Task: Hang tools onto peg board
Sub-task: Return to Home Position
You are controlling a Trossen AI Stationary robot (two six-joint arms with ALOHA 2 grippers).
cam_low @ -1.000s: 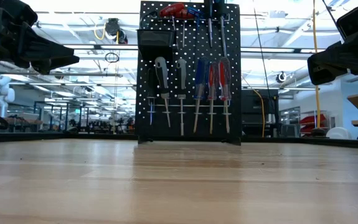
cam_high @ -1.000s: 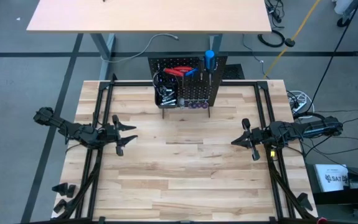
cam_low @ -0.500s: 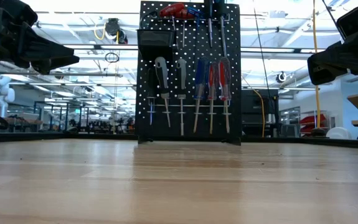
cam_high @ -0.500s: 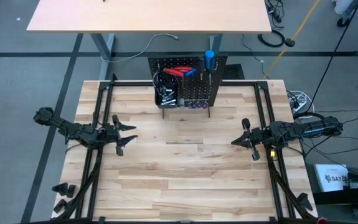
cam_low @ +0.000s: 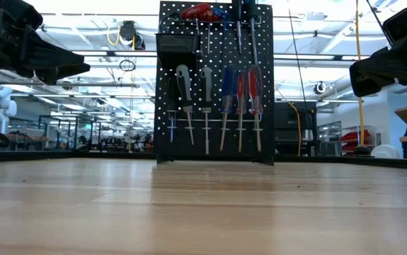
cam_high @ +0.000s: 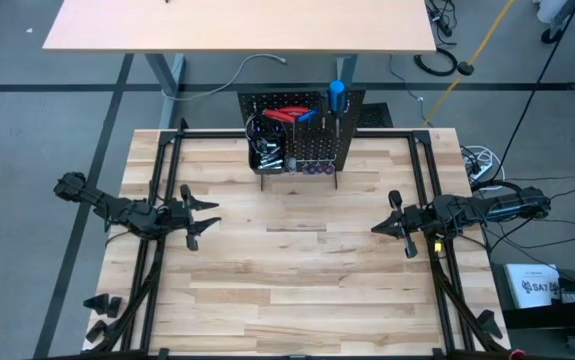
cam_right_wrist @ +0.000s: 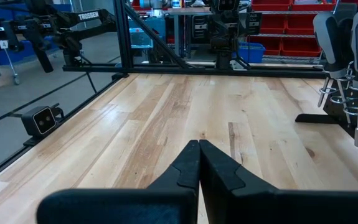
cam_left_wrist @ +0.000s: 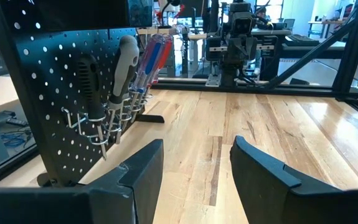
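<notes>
My peg board (cam_low: pixel 214 106) is black, dotted all over with a grid of small holes. On it I see a blue-handled screwdriver (cam_low: pixel 228 81), a red-handled screwdriver (cam_low: pixel 253 83) and red-handled pliers (cam_low: pixel 197 10). The table (cam_high: pixel 297 290) is pale tan wood, striped in planks. My left gripper (cam_left_wrist: pixel 197 147) and right gripper (cam_right_wrist: pixel 198 144) are plain black.

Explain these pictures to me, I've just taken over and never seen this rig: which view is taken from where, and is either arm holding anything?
This is a two-armed robot at a wooden table. One picture looks straight down, one looks level across the tabletop, one comes from each arm's wrist. The left gripper hovers over the table's left side, fingers open, empty. The right gripper hovers over the right side, fingers shut on nothing. At the far edge stands the peg board, with the tools hanging on it and a black bin near its top.
</notes>
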